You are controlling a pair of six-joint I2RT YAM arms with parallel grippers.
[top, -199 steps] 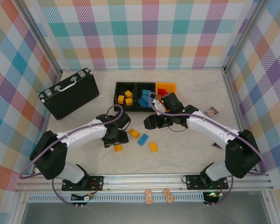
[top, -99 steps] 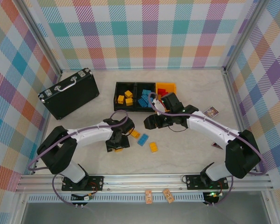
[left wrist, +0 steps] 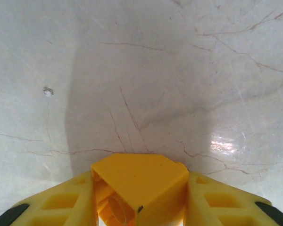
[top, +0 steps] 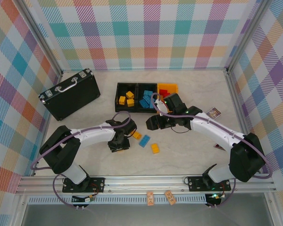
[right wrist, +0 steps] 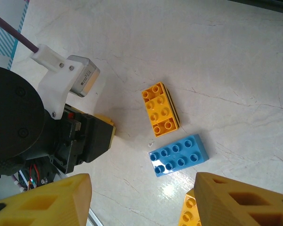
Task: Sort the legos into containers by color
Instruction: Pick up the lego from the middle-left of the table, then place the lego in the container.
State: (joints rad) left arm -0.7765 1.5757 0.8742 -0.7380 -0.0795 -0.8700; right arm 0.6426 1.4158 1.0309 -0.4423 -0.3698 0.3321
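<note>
A yellow lego brick (left wrist: 139,186) sits pinched between my left gripper's (left wrist: 139,202) yellow fingers, low over the table; the left gripper (top: 119,143) is shut on it. My right gripper (top: 153,123) hangs open above the loose bricks, its fingers (right wrist: 42,202) wide apart. Below it lie a yellow brick (right wrist: 160,109), a blue brick (right wrist: 179,155) and part of another yellow one (right wrist: 188,214). From above these are the yellow brick (top: 136,135), the blue brick (top: 144,141) and the second yellow brick (top: 155,148). The bins stand in a row: black with yellow bricks (top: 118,92), black with blue (top: 140,87), orange-yellow with red (top: 173,86).
A larger black case with metal trim (top: 70,93) lies at the back left. A small card (top: 213,112) lies just behind the right forearm. The left arm's wrist (right wrist: 61,136) is close to the left of the loose bricks.
My left gripper has come down over the yellow brick nearest the front left and shut on it; that brick is now hidden from above. The right arm has barely moved.
</note>
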